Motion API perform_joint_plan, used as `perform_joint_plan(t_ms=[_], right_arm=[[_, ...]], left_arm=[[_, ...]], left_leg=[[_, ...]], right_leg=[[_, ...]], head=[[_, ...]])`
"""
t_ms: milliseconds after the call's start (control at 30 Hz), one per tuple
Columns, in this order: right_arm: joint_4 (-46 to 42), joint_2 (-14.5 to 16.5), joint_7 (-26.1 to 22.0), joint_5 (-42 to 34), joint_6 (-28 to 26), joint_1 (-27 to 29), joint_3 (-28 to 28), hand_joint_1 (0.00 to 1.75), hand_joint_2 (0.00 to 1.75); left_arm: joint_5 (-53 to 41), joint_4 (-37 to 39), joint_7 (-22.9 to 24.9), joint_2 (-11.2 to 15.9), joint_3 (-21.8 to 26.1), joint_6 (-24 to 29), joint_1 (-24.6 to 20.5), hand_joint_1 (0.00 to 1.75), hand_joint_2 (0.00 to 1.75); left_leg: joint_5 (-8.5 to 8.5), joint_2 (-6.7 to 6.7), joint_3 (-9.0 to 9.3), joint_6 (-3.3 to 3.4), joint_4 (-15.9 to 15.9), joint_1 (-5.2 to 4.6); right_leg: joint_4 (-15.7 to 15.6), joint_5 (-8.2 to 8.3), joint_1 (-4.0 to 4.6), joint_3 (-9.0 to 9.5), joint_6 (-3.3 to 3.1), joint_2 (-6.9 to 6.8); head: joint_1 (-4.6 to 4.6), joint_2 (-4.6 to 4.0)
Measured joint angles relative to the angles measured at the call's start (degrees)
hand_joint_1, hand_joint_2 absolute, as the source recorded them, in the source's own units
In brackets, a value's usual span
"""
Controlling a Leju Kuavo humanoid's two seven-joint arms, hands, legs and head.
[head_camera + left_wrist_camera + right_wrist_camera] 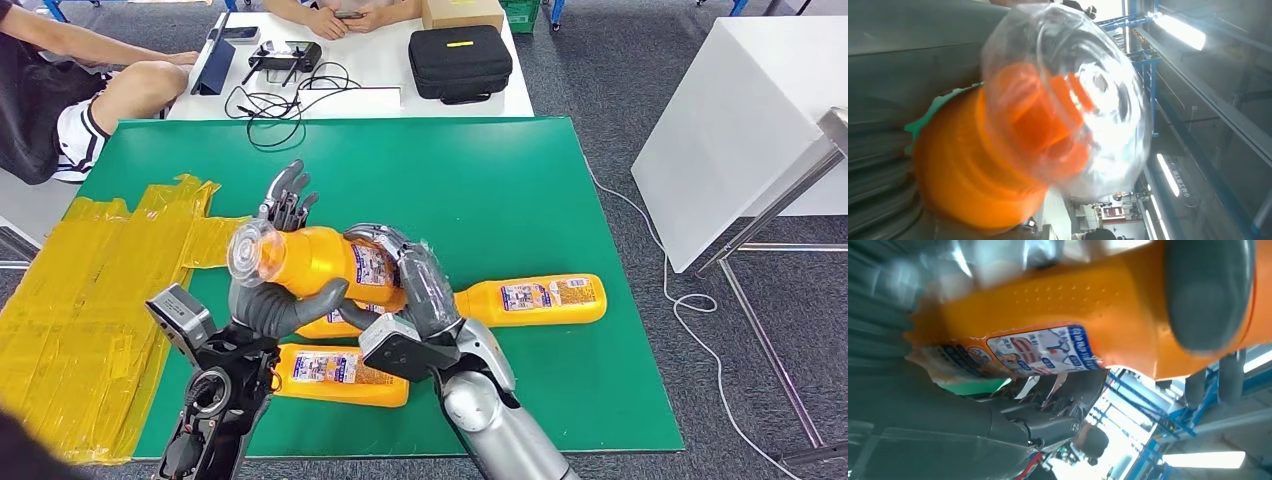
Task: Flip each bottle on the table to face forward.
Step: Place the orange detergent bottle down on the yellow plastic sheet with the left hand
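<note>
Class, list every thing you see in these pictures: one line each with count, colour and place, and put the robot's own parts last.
Held bottle: one, orange with clear cap, lifted above the mat.
Lying bottles: three, orange, on the mat's near part, one partly hidden under the hands.
Mat: one, green, covering the near table.
Tape patch: one, yellow, at the mat's left end.
Case: one, black, on the far white table.
Cardboard box: one, brown, behind the case.
Cables: black, on the white table.
People: two, seated at the white table.
Left hand: one, grey, holds the bottle's cap end.
Right hand: one, grey, grips the bottle's body.
</note>
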Motion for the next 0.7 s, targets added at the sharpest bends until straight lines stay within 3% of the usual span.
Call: perform_joint_plan(t_ms=[400, 433, 533, 567, 700], right_arm=[[1.94, 0.09, 0.21, 1.19, 0.89, -0.28, 0.59, 1.75, 1.75], [2.09, 0.12, 0.19, 1.37, 0.96, -0.28, 0.61, 1.75, 1.75], [2.56, 0.25, -0.09, 1.50, 0.98, -0.29, 0.65, 1.75, 1.75], [2.70, 0.29, -0.20, 1.43, 0.97, -0.29, 0.65, 1.75, 1.75], [3.04, 0.34, -0.45, 0.86, 0.75, -0.32, 0.61, 1.75, 1.75]], left_arm=[[0.08, 0.19, 0.02, -0.02, -0.53, -0.18, -0.67, 0.00, 1.75], [0.10, 0.26, 0.02, -0.02, -0.55, -0.24, -0.69, 0.35, 1.75], [0.17, 0.47, -0.02, -0.02, -0.61, -0.66, -0.76, 1.66, 1.75], [0.17, 0.55, -0.06, -0.02, -0.63, -0.82, -0.79, 1.74, 1.75], [0.16, 0.91, -0.25, -0.02, -0.70, -1.08, -0.88, 1.75, 1.75]], left_leg=[[0.00, 0.00, 0.00, 0.00, 0.00, 0.00], [0.00, 0.00, 0.00, 0.00, 0.00, 0.00], [0.00, 0.00, 0.00, 0.00, 0.00, 0.00], [0.00, 0.00, 0.00, 0.00, 0.00, 0.00], [0.00, 0.00, 0.00, 0.00, 0.00, 0.00]], right_leg=[[0.00, 0.00, 0.00, 0.00, 0.00, 0.00], [0.00, 0.00, 0.00, 0.00, 0.00, 0.00], [0.00, 0.00, 0.00, 0.00, 0.00, 0.00], [0.00, 0.00, 0.00, 0.00, 0.00, 0.00], [0.00, 0.00, 0.00, 0.00, 0.00, 0.00]], head=[[0.00, 0.00], [0.00, 0.00], [0.00, 0.00], [0.00, 0.00], [0.00, 0.00]])
